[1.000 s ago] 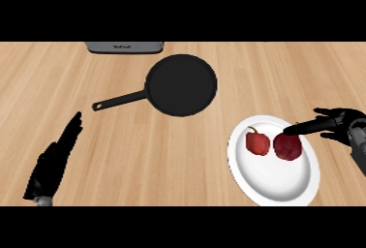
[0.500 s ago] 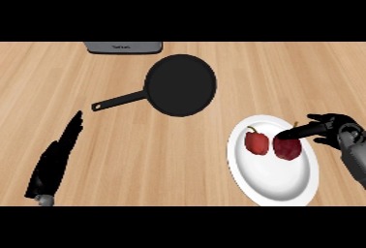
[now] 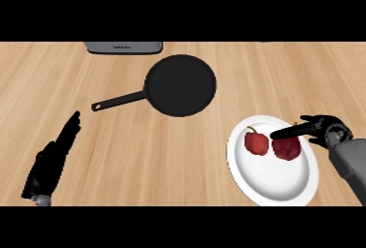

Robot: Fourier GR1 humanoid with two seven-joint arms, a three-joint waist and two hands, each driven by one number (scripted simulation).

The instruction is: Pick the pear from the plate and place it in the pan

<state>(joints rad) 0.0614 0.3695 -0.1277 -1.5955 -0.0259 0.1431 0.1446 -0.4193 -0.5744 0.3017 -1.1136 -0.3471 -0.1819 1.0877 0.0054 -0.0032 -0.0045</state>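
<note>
Head view: my right hand (image 3: 325, 128) has come in over the right rim of the white plate (image 3: 275, 186), which sits near the worktop's front right corner. A second ago it hung further out past the rim; now its fingers are partly curled, thumb and fingertips reaching onto the top of the right-hand red fruit, touching it but not yet closed round it. So I hold nothing as yet.

Two dark red fruits lie side by side on the plate's upper half, just touching or nearly so. The pear (image 3: 286, 148) I take to be the right-hand one under my fingers (the other fruit (image 3: 256, 143), with its curved stem, looks much like it, so I cannot be sure which is which). Neither has shifted since the earlier pictures.

The black pan (image 3: 180, 85) lies towards the back of the worktop at its middle, handle pointing front-left, well apart from the plate. A grey appliance (image 3: 123, 46) sits at the back edge.

My left hand (image 3: 52, 162) rests open near the front left corner, fingers straight, unmoved.

My judgement: the approach is done, the grasp is next, and the carry to the pan remains.
</note>
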